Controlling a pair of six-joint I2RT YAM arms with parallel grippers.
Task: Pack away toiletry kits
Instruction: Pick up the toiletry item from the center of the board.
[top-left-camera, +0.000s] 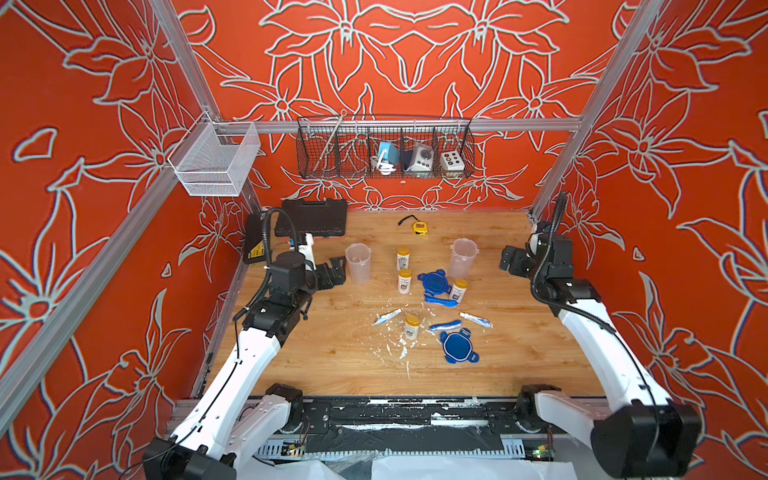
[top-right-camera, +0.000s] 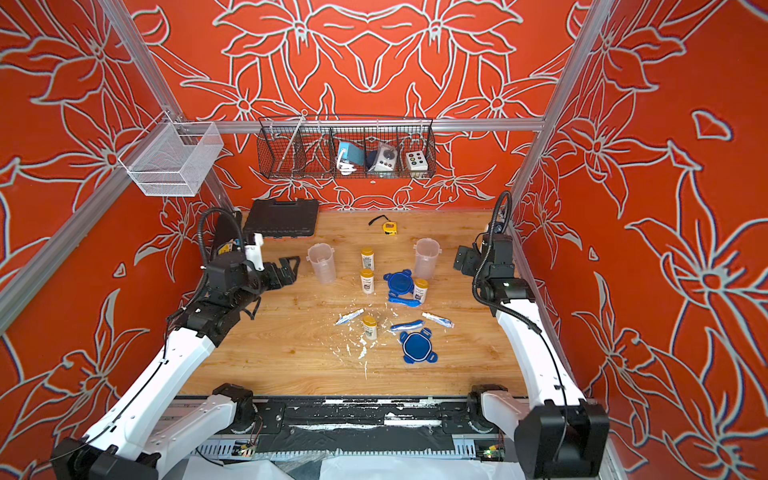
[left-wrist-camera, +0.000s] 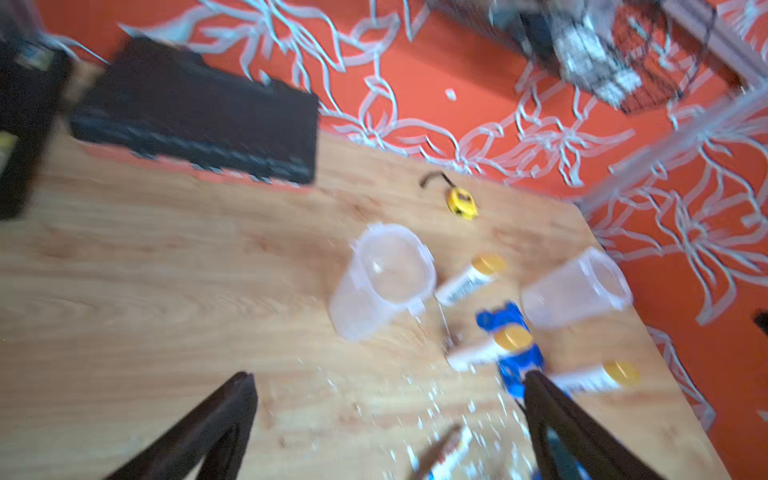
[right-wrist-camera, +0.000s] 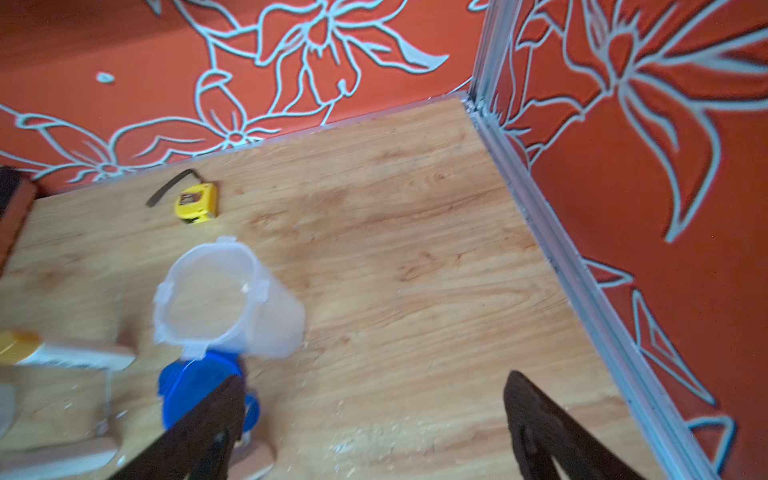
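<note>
Nothing looks packed yet. Over the wooden bench (top-left-camera: 324, 353), the left gripper (left-wrist-camera: 388, 376) hangs near the left edge, its claw spread wide and empty. The right gripper (right-wrist-camera: 374, 378) hangs by the right edge, equally wide, holding nothing. Toward the far edge, the left tub (top-left-camera: 358, 262) and the right tub (top-left-camera: 462, 257) stand upright, open and empty. The far lid (top-left-camera: 433, 282) lies just in front of the right tub; the near lid (top-left-camera: 457, 345) lies mid-bench, closer to the near edge. Four yellow-capped bottles (top-left-camera: 404, 281) stand loose around mid-bench. Two blue toothbrushes (top-left-camera: 445, 325) and two small tubes (top-left-camera: 387, 318) lie among them. I judge that all the filling and both closings remain.
</note>
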